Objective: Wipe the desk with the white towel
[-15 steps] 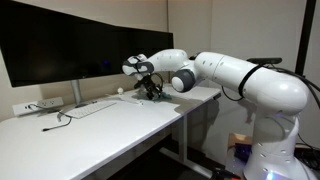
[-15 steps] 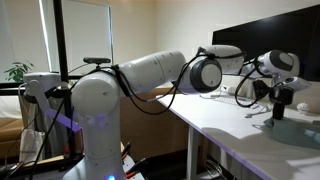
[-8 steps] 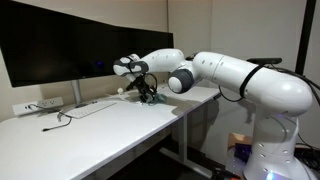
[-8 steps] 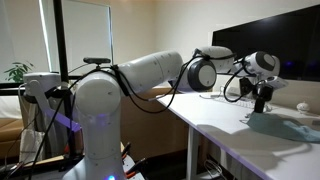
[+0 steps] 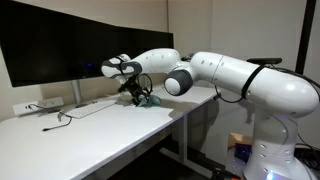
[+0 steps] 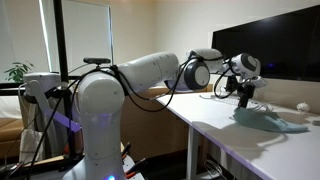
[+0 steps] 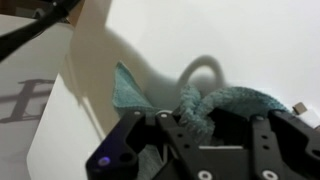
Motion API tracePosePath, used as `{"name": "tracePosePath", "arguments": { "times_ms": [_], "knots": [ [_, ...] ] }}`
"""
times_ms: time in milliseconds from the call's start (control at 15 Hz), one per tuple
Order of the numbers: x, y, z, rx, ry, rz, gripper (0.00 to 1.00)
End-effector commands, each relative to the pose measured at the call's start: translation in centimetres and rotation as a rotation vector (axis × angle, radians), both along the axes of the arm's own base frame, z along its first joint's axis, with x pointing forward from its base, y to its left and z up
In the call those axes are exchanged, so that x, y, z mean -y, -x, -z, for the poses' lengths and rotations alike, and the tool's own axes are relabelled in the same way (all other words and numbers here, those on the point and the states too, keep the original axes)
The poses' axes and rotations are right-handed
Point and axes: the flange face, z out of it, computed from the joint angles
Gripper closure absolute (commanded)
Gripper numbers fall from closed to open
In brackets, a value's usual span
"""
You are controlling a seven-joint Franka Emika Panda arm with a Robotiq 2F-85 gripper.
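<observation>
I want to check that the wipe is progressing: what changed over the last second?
The end effector, shut on the towel, slid left in both exterior views, dragging the towel across the desk. Nothing was taken hold of or let go. The monitor and power strip stayed put.

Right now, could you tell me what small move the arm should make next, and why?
Probably slide the towel a short way along the desk, staying low: the gripper is shut on one end, the rest lies on the desk, and much desk is bare.
</observation>
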Motion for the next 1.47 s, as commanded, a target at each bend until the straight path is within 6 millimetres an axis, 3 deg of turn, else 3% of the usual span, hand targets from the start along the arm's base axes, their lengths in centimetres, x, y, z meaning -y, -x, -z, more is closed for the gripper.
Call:
{"name": "tracePosePath", "arguments": {
  "times_ms": [0, 333, 600, 667, 800, 1000, 1133, 1400],
  "knots": [
    [-2.9, -0.1, 3.1, -0.074, -0.042, -0.110, 0.93],
    [-7.5, -0.4, 2.9, -0.112, -0.060, -0.262, 0.93],
    [-11.8, -0.5, 1.6, -0.129, -0.116, -0.404, 0.93],
    [-10.1, -0.6, 0.1, -0.091, -0.080, -0.338, 0.93],
    [-11.8, -0.6, 0.1, -0.097, -0.089, -0.375, 0.93],
    [-12.1, -0.6, 0.1, -0.100, -0.095, -0.388, 0.93],
    [-12.7, -0.2, 1.9, -0.134, -0.158, -0.388, 0.93],
    [-16.0, 0.6, 4.2, -0.192, -0.227, -0.437, 0.93]
  ]
}}
